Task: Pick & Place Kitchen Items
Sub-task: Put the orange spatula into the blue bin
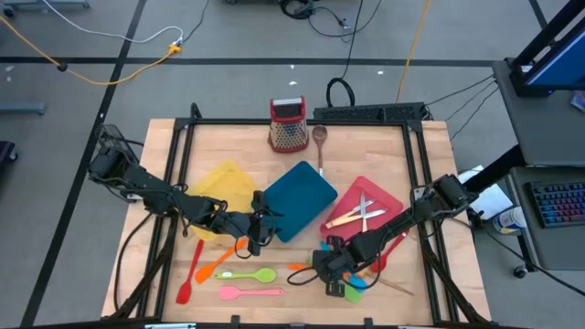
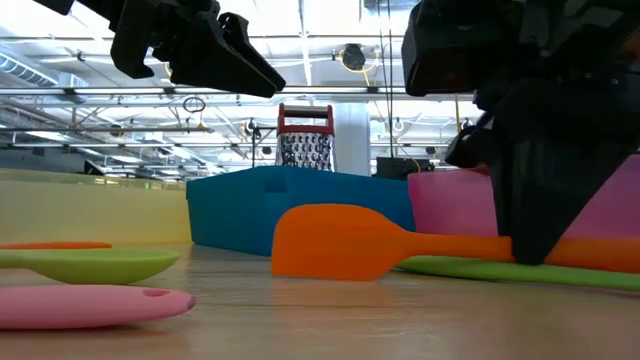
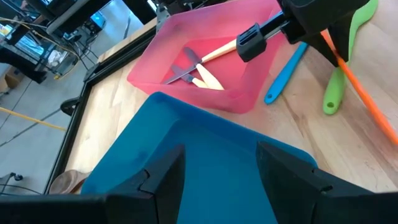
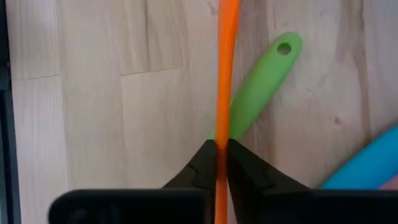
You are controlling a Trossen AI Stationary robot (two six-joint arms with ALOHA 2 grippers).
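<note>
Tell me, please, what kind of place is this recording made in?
Probably a robotics lab or workshop hall, not a kitchen. The wooden table stands on a grey floor crossed by loose cables, a computer keyboard sits beside it, and the low view shows a high industrial ceiling with beams.

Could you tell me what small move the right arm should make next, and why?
Probably lift straight up a little. The right claw has its fingers shut on the orange spatula's slim handle, while its blade rests on the table beside the green utensil.
</note>
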